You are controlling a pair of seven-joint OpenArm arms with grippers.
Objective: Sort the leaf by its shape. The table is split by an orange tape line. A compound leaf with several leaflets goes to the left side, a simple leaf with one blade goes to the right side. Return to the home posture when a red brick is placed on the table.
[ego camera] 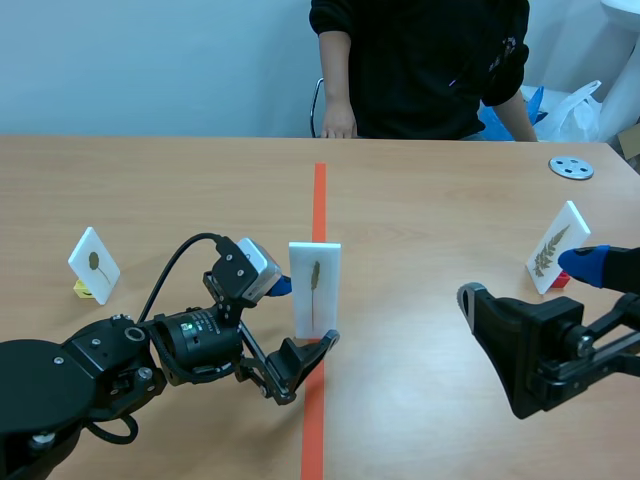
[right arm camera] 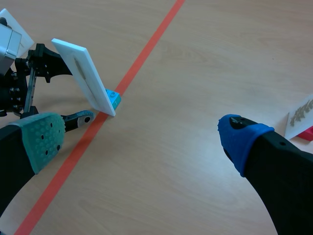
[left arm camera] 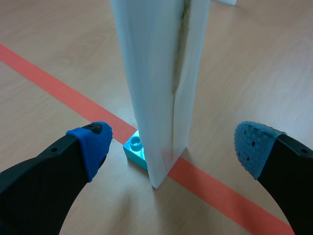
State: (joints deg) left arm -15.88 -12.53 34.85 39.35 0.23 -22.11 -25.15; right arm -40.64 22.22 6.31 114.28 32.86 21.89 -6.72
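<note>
left hand spread | upright white card between fingers | teal brick at base, on tape

You've got: counter matt wood-grain, smooth | leaf card smooth white, slight sheen | its brick glossy turquoise plastic | left fingers matt black, dotted pads

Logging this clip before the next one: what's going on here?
The left arm has its jaws open on either side of the middle leaf card, not gripping it. That card stands upright on a blue brick on the orange tape line. The right arm sits low on the right, jaws open and holding nothing. A left-side card and a right-side card stand apart. A person is across the table.
</note>
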